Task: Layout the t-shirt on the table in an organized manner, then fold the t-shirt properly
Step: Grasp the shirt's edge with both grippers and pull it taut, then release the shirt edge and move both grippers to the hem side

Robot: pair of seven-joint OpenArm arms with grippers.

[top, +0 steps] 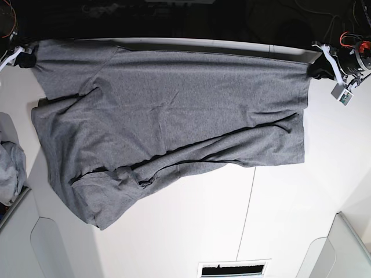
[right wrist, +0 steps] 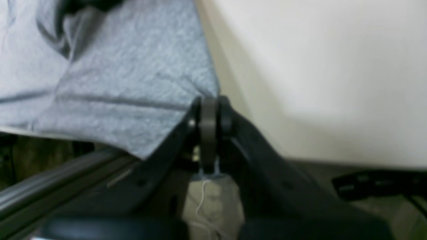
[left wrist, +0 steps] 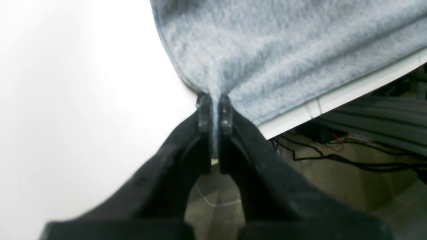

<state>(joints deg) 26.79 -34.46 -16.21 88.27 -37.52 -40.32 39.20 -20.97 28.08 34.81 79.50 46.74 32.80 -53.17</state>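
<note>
Base view: both end effectors apparently pinch the t-shirt (top: pixel 168 110).

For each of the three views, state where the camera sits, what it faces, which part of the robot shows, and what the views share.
Left wrist: behind the left gripper, shut on the t-shirt at the table edge.
Right wrist: behind the right gripper, pinching another corner.
Base: overhead, looking down at the spread shirt; both grippers show at the far corners.
Shared: every view shows the t-shirt and table.

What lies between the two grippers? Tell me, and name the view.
The t-shirt spans the whole stretch from right gripper to left gripper along the table edge; the base view shows it.
</note>
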